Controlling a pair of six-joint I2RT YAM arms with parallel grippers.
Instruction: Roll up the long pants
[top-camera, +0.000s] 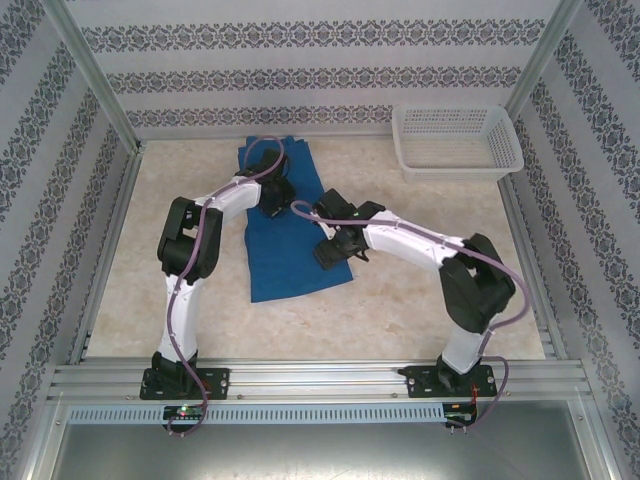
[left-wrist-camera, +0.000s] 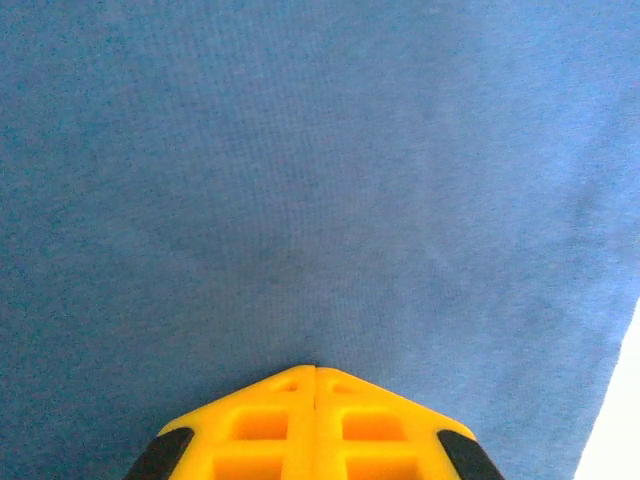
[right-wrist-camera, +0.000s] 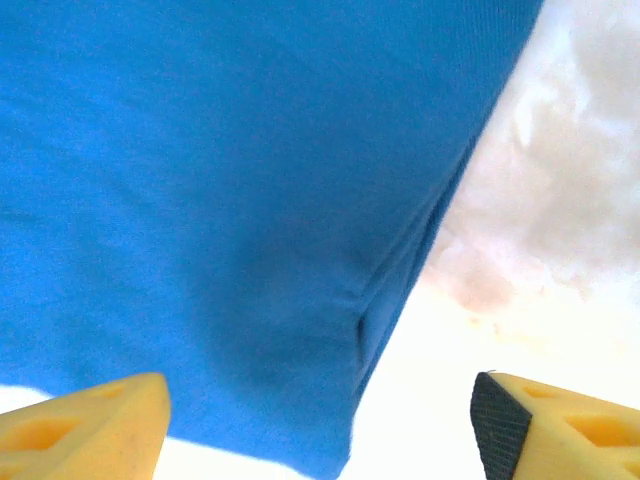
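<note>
The long pants lie flat on the table as a long royal-blue strip, running from the back wall toward the front. My left gripper rests over the upper middle of the pants, its yellow fingers pressed together with nothing between them. My right gripper hovers at the right edge of the pants, open, one finger over the cloth and the other over bare table. A small fold shows at that edge.
A white mesh basket stands at the back right corner. The beige marbled tabletop stretches around the pants, with patterned walls on three sides and a metal rail at the front.
</note>
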